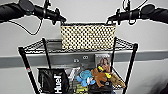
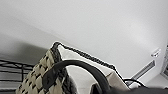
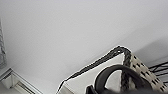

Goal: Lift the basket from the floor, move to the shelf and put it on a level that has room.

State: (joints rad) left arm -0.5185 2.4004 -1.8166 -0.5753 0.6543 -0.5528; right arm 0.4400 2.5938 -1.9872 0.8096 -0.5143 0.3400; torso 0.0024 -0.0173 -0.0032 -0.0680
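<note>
The cream-and-dark woven basket (image 1: 87, 36) stands upright with its bottom at the level (image 1: 37, 47), the top wire tier of the black shelf (image 1: 25, 62). Whether it bears on the wire I cannot tell. My left gripper (image 1: 62, 20) is at the basket's upper left corner and my right gripper (image 1: 110, 19) at its upper right corner. In the left wrist view the basket (image 2: 37, 80) is close, its dark loop handle (image 2: 80, 66) arching up toward the camera. The right wrist view has the basket (image 3: 142, 72) and its other handle (image 3: 112, 71) the same way. Each gripper seems shut on a handle.
On the tier below sit a black "Huel" bag (image 1: 53, 82), a blue plush toy (image 1: 85, 77), a brown plush toy (image 1: 100, 76) and a picture box (image 1: 103, 62). A white wall with a grey band (image 1: 150, 56) stands right behind the shelf.
</note>
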